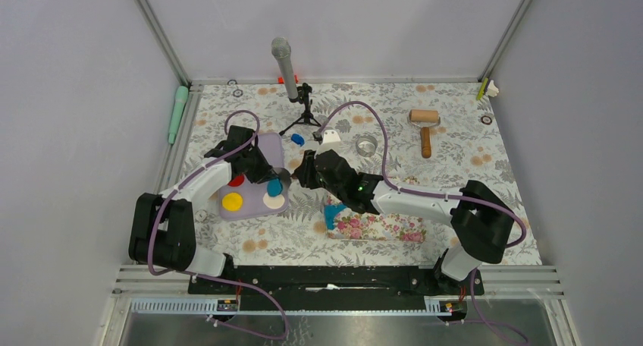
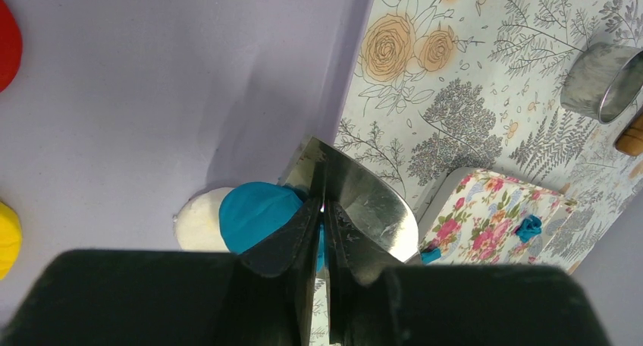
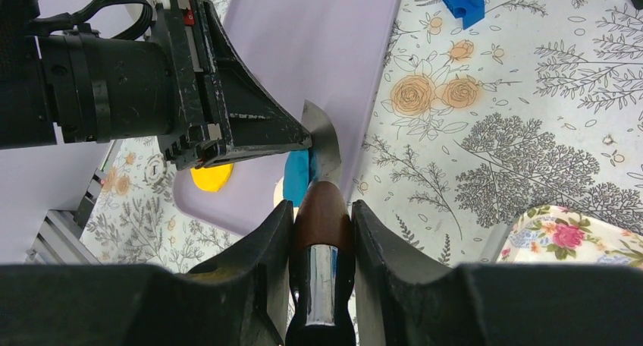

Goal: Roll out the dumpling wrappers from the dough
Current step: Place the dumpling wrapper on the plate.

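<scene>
A round blue dumpling wrapper [image 2: 254,213] hangs over the edge of the purple tray [image 2: 152,95], above a white disc [image 2: 199,221]. My left gripper [image 2: 324,209] is shut on the wrapper's edge, right against a metal spatula blade [image 2: 375,206]. My right gripper [image 3: 322,209] is shut on the spatula's wooden handle [image 3: 321,213], with the blade [image 3: 324,145] pointing at the left fingertips [image 3: 299,139]. From above, the two grippers meet near the wrapper [image 1: 274,187]. Leftover blue dough [image 1: 332,213] lies on the floral pink mat [image 1: 379,226].
The tray [image 1: 258,145] also holds a red disc [image 1: 236,180] and a yellow disc [image 1: 232,202]. A wooden roller [image 1: 425,126], a metal ring cutter [image 1: 366,145], a small blue block [image 1: 297,139] and a microphone on a tripod [image 1: 286,69] stand behind.
</scene>
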`<state>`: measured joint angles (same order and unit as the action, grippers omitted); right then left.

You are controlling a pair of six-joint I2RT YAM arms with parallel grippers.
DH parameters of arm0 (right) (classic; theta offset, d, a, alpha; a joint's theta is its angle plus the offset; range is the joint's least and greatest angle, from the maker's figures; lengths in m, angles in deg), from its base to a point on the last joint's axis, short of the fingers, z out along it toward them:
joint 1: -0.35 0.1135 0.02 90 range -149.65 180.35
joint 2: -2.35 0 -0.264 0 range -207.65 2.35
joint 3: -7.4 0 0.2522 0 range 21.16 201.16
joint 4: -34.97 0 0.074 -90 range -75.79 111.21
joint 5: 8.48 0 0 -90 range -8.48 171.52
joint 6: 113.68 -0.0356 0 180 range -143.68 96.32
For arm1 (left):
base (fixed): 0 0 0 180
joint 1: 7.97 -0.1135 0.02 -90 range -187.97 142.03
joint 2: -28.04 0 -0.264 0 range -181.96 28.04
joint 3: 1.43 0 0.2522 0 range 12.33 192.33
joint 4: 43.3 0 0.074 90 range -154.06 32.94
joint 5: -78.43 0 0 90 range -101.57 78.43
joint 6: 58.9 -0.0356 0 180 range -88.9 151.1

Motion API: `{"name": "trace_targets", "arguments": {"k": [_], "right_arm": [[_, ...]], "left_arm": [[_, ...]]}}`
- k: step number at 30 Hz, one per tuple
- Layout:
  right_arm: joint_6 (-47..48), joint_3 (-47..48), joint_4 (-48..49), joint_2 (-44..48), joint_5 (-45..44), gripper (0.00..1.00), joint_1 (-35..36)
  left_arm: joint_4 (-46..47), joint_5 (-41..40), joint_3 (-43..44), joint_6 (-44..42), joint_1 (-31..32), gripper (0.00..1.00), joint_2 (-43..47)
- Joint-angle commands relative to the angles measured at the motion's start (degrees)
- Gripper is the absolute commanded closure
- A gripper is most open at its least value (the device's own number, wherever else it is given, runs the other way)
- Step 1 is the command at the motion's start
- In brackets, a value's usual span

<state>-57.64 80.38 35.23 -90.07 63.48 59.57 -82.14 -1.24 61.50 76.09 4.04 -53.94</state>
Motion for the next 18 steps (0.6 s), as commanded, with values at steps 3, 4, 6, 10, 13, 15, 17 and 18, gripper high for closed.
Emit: {"name": "trace_targets", "arguments": {"k": [3, 4, 6, 10, 13, 15, 17, 18], "right_arm": [[2.37, 3.54, 9.39, -1.54, -4.16, 1.0, -0.16], [2.78, 4.18, 9.76, -1.87, -4.39, 1.0, -0.16], [3.54, 5.23, 10.06, -2.7, -4.8, 1.0, -0.16], [4.58, 6.7, 10.92, -4.32, -5.92, 1.0, -0.25], [5.3, 7.36, 11.56, -5.44, -6.69, 1.0, -0.25], [5.63, 7.82, 11.75, -6.13, -7.0, 1.0, -0.25], [5.61, 8.19, 11.84, -6.65, -7.27, 1.0, -0.25], [5.57, 8.36, 11.83, -6.84, -7.39, 1.0, -0.27]], "left_arm": [[-0.5, -0.56, 3.42, -1.07, -0.06, 0.85, -0.63], [-0.5, -0.41, 4.01, -0.98, -0.08, 0.85, -0.98], [-0.85, 0.03, 5.3, -1.08, -0.14, 0.85, -1.92], [-1.89, 0.18, 6.87, -1.72, -0.5, 0.85, -2.75], [-2.04, 0.77, 7.36, -2.08, -1.55, 0.85, -2.91], [-2.23, 1.23, 7.87, -2.38, -2.17, 0.85, -3.31], [-2.69, 1.41, 8.65, -2.89, -2.63, 0.85, -4.03], [-3.02, 1.54, 9.11, -3.23, -2.83, 0.85, -4.37]]}}
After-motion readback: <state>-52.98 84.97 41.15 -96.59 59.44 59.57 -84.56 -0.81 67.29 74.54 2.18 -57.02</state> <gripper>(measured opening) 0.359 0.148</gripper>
